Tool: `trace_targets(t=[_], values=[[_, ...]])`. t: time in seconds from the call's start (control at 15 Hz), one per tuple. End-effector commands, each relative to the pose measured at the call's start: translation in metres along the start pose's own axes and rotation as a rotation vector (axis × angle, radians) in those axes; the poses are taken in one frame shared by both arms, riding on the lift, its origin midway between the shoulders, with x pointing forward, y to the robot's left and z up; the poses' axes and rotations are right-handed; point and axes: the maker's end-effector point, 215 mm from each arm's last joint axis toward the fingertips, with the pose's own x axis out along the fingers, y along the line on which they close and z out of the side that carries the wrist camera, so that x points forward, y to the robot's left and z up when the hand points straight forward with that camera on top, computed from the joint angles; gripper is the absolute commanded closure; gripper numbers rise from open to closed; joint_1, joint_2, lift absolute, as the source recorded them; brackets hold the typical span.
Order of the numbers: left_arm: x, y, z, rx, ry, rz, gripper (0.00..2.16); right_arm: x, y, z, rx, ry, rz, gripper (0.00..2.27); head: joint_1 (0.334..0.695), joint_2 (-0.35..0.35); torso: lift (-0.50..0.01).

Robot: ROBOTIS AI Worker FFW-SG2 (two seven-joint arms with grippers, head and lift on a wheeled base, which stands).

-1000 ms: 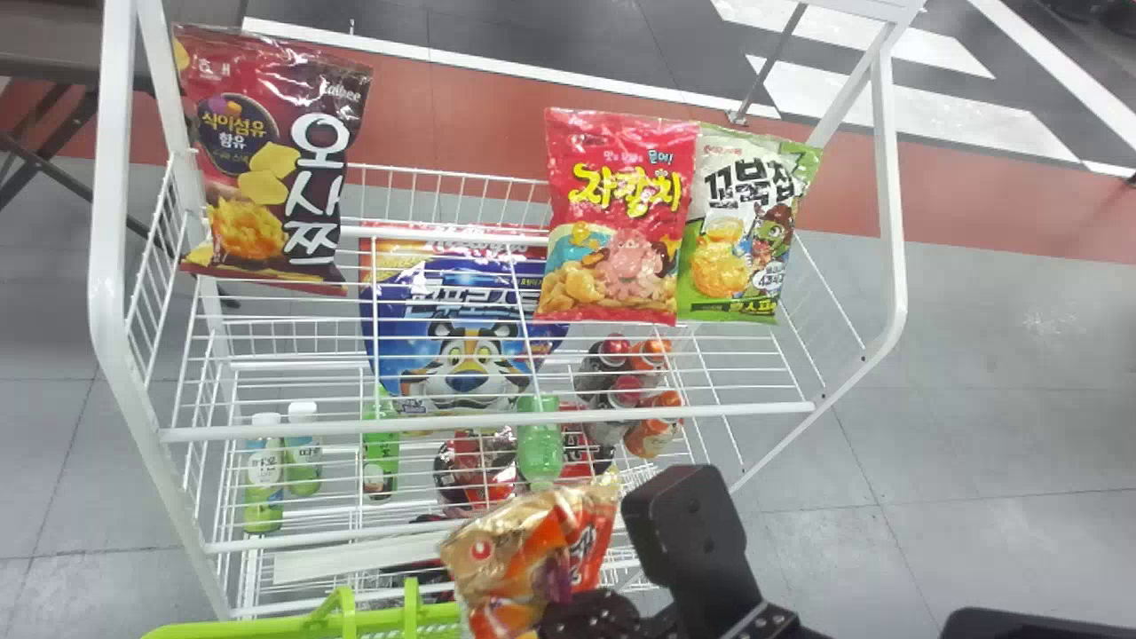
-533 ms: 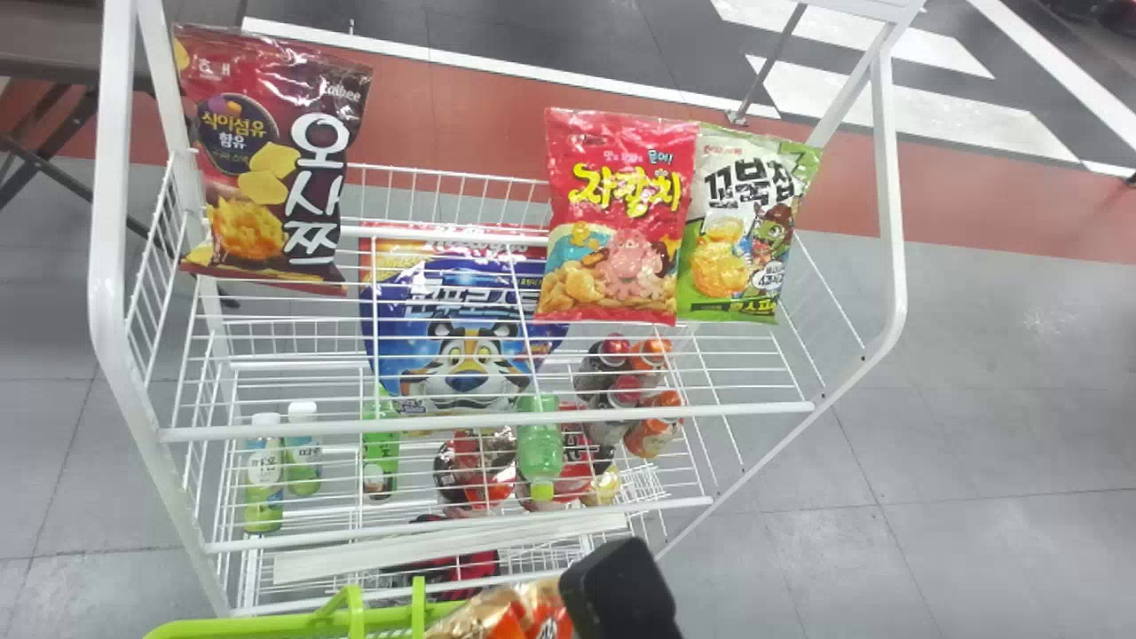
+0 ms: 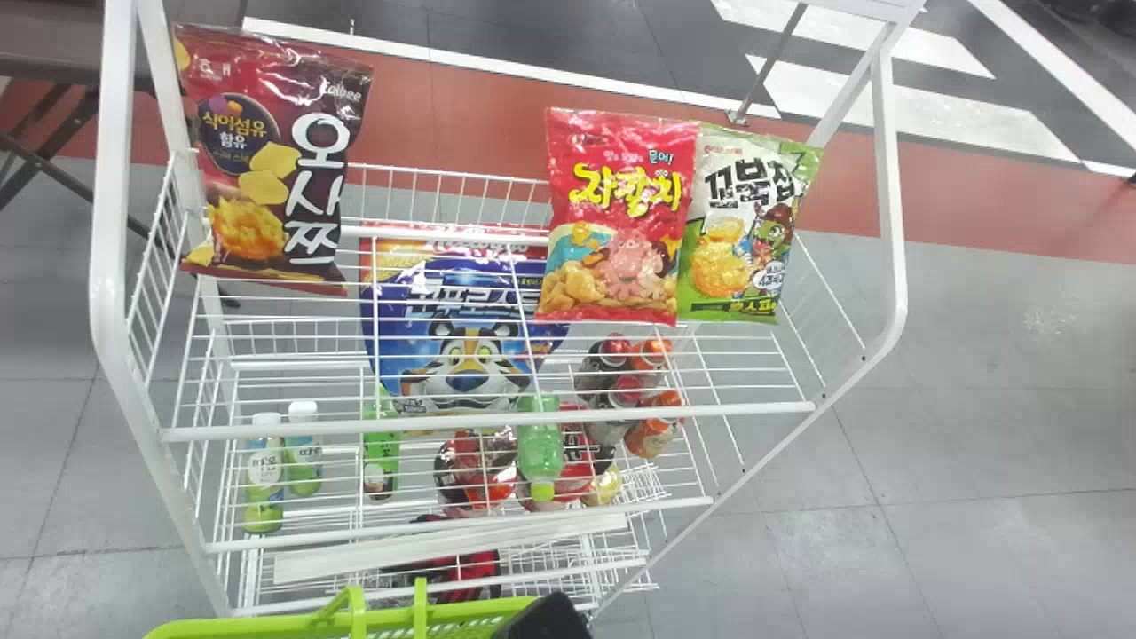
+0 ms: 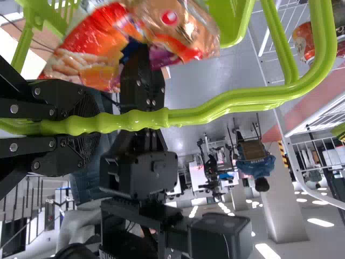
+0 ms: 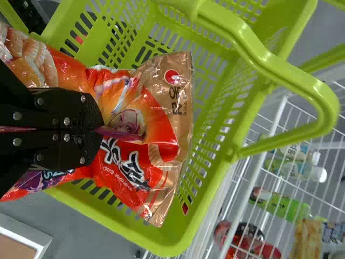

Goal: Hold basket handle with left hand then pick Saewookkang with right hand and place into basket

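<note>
At the bottom edge of the head view, part of my right gripper point(image 3: 545, 619) shows beside the rim of the green basket point(image 3: 466, 610). In the right wrist view my right gripper point(image 5: 101, 127) is shut on the middle of the orange-red Saewookkang bag point(image 5: 126, 175), which lies across the opening of the basket point(image 5: 167, 242), its gold end close to the rim. My left gripper point(image 4: 86, 125) is shut around the basket's green handle point(image 4: 210, 110) in the left wrist view. The Saewookkang bag point(image 4: 91, 56) hangs above the handle's level in that picture, gripped by the right fingers point(image 4: 141, 70).
A white wire rack point(image 3: 488, 413) stands beyond the basket. Its top shelf holds a dark red bag point(image 3: 257, 169), a red bag point(image 3: 621, 213) and a green-white bag point(image 3: 745, 226). Bottles, cans and a blue cereal pack point(image 3: 461, 328) are lower down. Grey floor lies right of the rack.
The right gripper has come down and to the left with the Saewookkang bag, from in front of the rack to the basket. The basket has stayed in place.
</note>
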Motion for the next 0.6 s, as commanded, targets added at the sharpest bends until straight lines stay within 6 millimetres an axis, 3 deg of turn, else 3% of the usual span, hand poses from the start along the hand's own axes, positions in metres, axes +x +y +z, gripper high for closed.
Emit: trace_targets(t=[0.0, 0.13, 0.2, 0.27, 0.33, 0.4, 0.53], values=[[0.000, -0.001, 0.000, 0.000, 0.001, -0.003, 1.70, 0.014, 0.006, -0.002, -0.010, 0.020, 0.019, 2.16, 0.695, -0.350, -0.019], [0.000, -0.001, 0.000, 0.000, 0.000, -0.003, 1.70, 0.025, 0.015, 0.025, 0.027, -0.076, 0.080, 2.02, 0.695, -0.350, -0.019], [0.000, -0.001, 0.000, 0.000, 0.000, -0.005, 1.70, 0.029, 0.015, 0.034, 0.035, -0.102, 0.090, 1.80, 0.695, -0.350, -0.019], [0.000, -0.002, 0.000, 0.000, 0.001, -0.007, 1.70, 0.030, 0.014, 0.040, 0.039, -0.121, 0.086, 1.09, 0.695, -0.350, -0.019], [0.000, -0.002, 0.000, 0.002, 0.001, -0.007, 1.70, 0.029, 0.006, 0.042, 0.037, -0.130, 0.063, 0.12, 0.695, -0.350, -0.019], [0.000, -0.003, 0.000, 0.003, 0.000, -0.007, 1.70, 0.026, -0.002, 0.047, 0.032, -0.144, 0.036, 0.00, 0.695, -0.350, -0.019], [0.000, -0.003, 0.000, 0.005, 0.001, -0.008, 1.70, 0.017, -0.017, 0.052, 0.048, -0.165, 0.008, 0.04, 0.695, -0.350, -0.019]])
